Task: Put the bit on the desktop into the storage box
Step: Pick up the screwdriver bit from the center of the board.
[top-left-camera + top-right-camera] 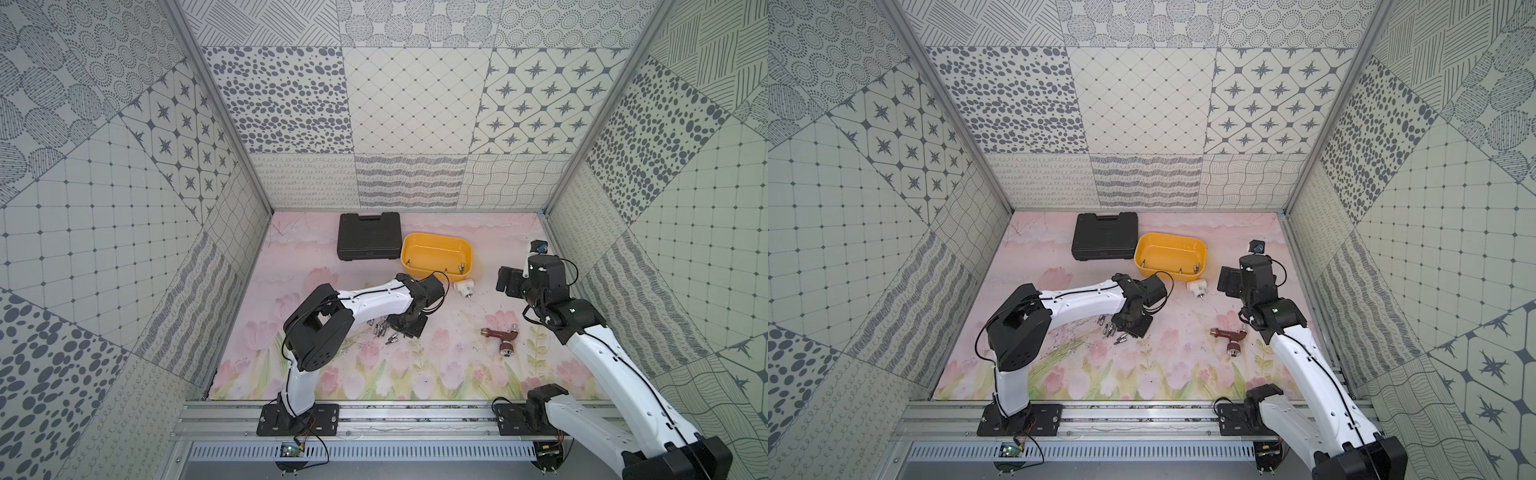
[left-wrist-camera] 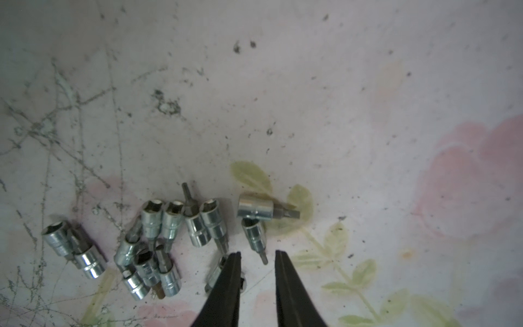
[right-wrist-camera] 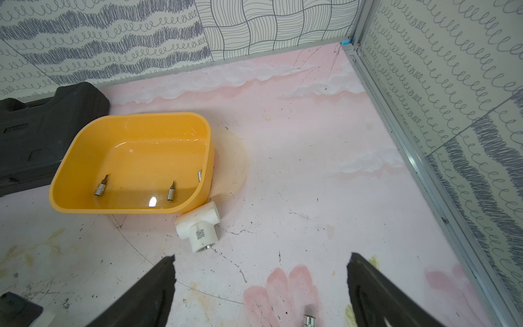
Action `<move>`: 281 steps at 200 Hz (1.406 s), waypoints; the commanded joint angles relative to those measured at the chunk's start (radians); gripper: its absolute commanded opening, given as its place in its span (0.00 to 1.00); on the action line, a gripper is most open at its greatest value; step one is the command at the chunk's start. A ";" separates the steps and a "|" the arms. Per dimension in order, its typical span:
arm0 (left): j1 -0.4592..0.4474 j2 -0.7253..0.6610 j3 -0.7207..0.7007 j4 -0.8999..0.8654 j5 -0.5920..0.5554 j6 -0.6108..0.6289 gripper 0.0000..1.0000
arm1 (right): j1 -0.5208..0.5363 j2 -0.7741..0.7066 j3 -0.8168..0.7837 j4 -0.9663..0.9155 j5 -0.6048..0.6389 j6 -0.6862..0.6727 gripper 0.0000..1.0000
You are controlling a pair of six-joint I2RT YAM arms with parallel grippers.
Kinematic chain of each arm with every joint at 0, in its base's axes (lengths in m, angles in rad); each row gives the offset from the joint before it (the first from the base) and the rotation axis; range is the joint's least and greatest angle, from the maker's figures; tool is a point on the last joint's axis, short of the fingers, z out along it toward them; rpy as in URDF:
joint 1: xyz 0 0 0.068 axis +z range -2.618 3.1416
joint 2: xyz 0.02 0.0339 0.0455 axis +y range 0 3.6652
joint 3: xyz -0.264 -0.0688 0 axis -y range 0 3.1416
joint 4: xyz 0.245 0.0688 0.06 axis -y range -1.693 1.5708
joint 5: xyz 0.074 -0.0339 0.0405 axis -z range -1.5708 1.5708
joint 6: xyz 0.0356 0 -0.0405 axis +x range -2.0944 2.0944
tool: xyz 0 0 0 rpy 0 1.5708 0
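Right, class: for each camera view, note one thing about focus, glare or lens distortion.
Left wrist view: soft throughout, the bits blurred, a greenish cast darkening one side. Right wrist view: sharp, one bright glare spot on the storage box floor. Both top views: even light, wide-angle lens splaying the walls outward.

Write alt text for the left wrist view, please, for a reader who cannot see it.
The left gripper, jaws narrowly apart, frames the tip of one silver bit on a scuffed pink floral mat. About a dozen similar bits lie clustered beside it.
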 commanded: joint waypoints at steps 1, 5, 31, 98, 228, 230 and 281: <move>-0.002 0.017 0.021 0.004 -0.046 -0.007 0.25 | -0.005 -0.017 0.004 0.035 -0.006 0.004 0.97; -0.002 0.017 0.024 0.004 -0.047 -0.007 0.25 | -0.004 -0.017 0.005 0.035 -0.007 0.005 0.97; -0.002 0.029 0.032 0.009 -0.049 -0.004 0.24 | -0.004 -0.019 0.004 0.035 -0.009 0.009 0.97; -0.001 0.046 0.022 0.012 -0.052 -0.008 0.22 | -0.006 -0.023 -0.001 0.035 -0.006 0.006 0.97; 0.006 0.051 -0.020 0.031 -0.046 -0.019 0.13 | -0.007 -0.020 -0.007 0.035 -0.006 0.007 0.97; 0.004 0.051 -0.020 0.029 -0.047 -0.018 0.13 | -0.006 -0.019 -0.007 0.035 -0.006 0.007 0.96; 0.005 0.017 -0.026 0.022 -0.050 -0.018 0.11 | -0.006 -0.021 -0.006 0.035 -0.006 0.008 0.97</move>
